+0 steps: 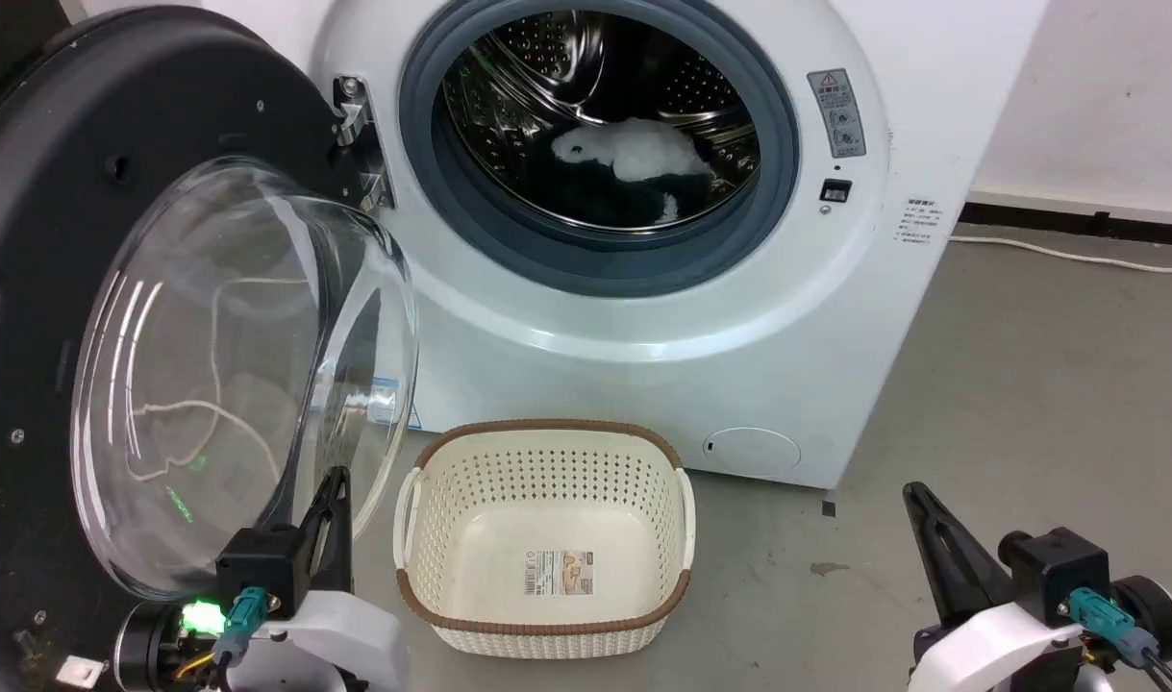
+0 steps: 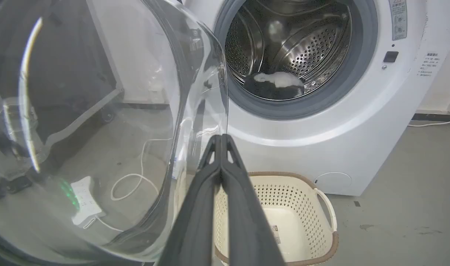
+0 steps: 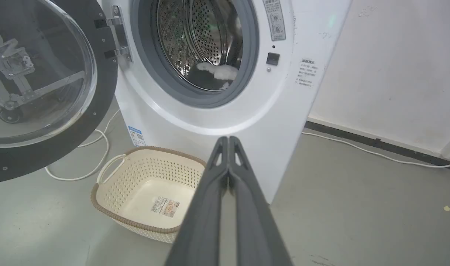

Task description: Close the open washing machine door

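Observation:
The white washing machine (image 1: 739,317) (image 2: 343,122) (image 3: 254,111) stands ahead, its steel drum showing, with white and dark laundry inside. The washing machine door (image 1: 57,192) (image 2: 99,111) (image 3: 99,107), black-rimmed with a bulging clear window, hangs wide open on its left-side hinge. My left gripper (image 1: 336,478) (image 2: 221,137) is shut and empty, its tips just beside the lower right edge of the glass bulge. At the lower right, well above the floor and well apart from the machine, my right gripper (image 1: 914,492) (image 3: 228,139) is shut and empty too.
An empty cream perforated basket (image 1: 682,524) (image 2: 322,207) (image 3: 110,173) sits on the grey floor right before the machine, between my arms. White cables run along the floor by the right wall (image 1: 1076,255) and under the door (image 3: 99,147).

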Available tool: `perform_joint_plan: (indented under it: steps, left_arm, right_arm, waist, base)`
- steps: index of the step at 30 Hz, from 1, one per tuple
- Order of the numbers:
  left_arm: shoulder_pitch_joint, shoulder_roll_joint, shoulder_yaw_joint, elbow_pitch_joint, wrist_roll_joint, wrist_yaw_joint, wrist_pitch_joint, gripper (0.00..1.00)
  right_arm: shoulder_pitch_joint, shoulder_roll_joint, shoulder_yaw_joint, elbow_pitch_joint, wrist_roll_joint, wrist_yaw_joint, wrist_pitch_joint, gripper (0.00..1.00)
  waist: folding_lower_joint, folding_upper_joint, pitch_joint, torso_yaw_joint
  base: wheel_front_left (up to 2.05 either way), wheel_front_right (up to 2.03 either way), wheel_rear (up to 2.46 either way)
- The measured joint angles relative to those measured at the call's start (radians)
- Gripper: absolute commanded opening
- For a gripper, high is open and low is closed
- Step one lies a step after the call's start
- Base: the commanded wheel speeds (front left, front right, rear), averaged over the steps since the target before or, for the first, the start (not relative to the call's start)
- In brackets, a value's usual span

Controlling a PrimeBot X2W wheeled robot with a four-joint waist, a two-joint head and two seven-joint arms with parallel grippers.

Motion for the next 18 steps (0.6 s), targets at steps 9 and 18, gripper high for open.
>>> perform_joint_plan:
  steps: [9,18]
  left_arm:
    - [0.0,0.0,0.0,0.0,0.0,0.0,0.0,0.0]
    - [0.0,0.0,0.0,0.0,0.0,0.0,0.0,0.0]
  right_arm:
    - [0.0,0.0,0.0,0.0,0.0,0.0,0.0,0.0]
    - [0.0,0.0,0.0,0.0,0.0,0.0,0.0,0.0]
  waist:
    - [0.0,0.0,0.0,0.0]
    - [0.0,0.0,0.0,0.0]
  base:
    - [0.0,0.0,0.0]
    - [0.0,0.0,0.0]
